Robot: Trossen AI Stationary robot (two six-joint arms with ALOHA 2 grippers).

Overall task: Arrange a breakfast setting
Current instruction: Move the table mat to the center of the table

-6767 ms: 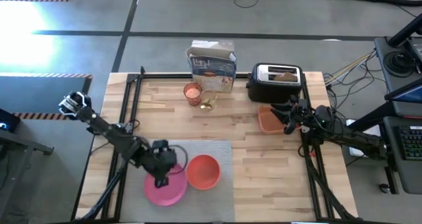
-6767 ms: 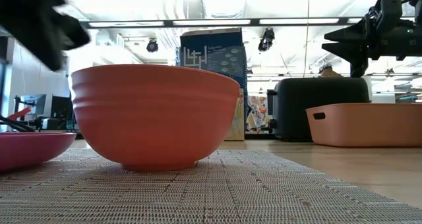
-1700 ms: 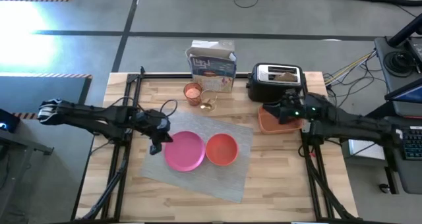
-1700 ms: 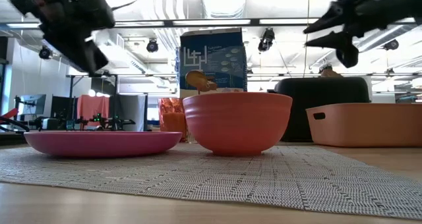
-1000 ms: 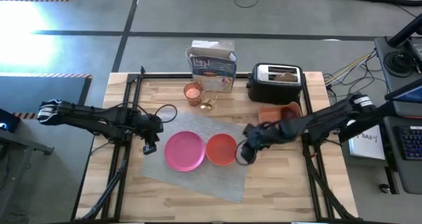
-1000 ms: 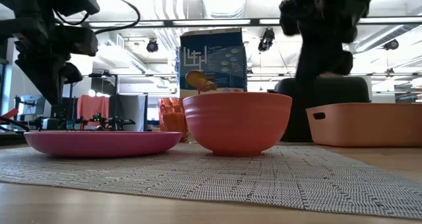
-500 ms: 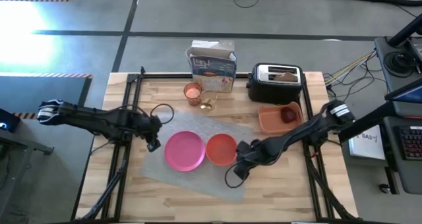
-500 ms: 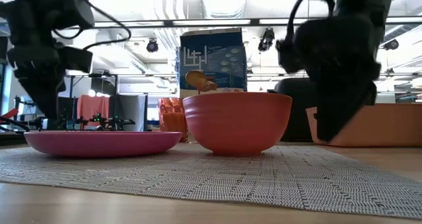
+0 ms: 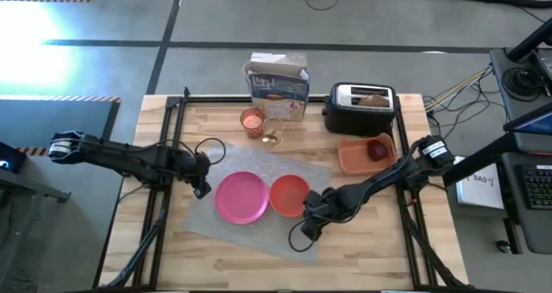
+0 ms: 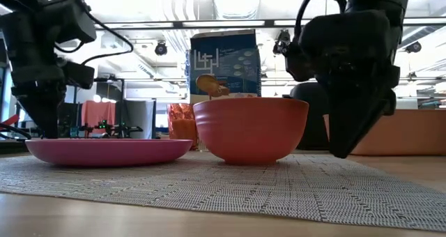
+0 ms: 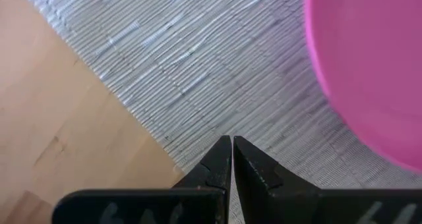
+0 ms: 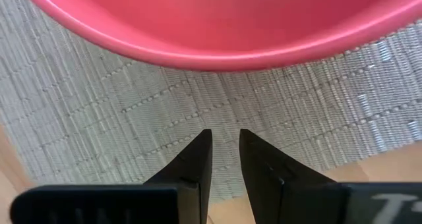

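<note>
The grey woven rectangular placemat (image 9: 259, 202) lies skewed across the middle of the wooden table (image 9: 362, 241), and on it sit the round pink plate (image 9: 241, 197) and, touching it at 3 o'clock, the orange bowl (image 9: 290, 195). So the base of the setting looks laid, though the mat probably still wants squaring.

The rest waits off the mat. At 12 o'clock on the table stands a blue cereal box (image 9: 278, 82), with the black-and-silver toaster (image 9: 360, 109) beside it holding the toast (image 9: 373, 97). The rectangular orange tray (image 9: 362, 154) at 2 o'clock holds the red apple (image 9: 379, 150). The small translucent orange cup (image 9: 252, 121) and the clear glass (image 9: 272, 134) with the gold spoon (image 10: 208, 86) stand at 12 o'clock from the plate.

The right gripper (image 12: 225, 151) is down at the mat's edge, at 5 o'clock of the bowl, jaws slightly apart, holding nothing. The left gripper (image 11: 232, 159), jaws together, is at the mat's 9 o'clock edge.

In the high view the spoon is small but can be made out, and the dark arms hide both grippers' fingertips.
</note>
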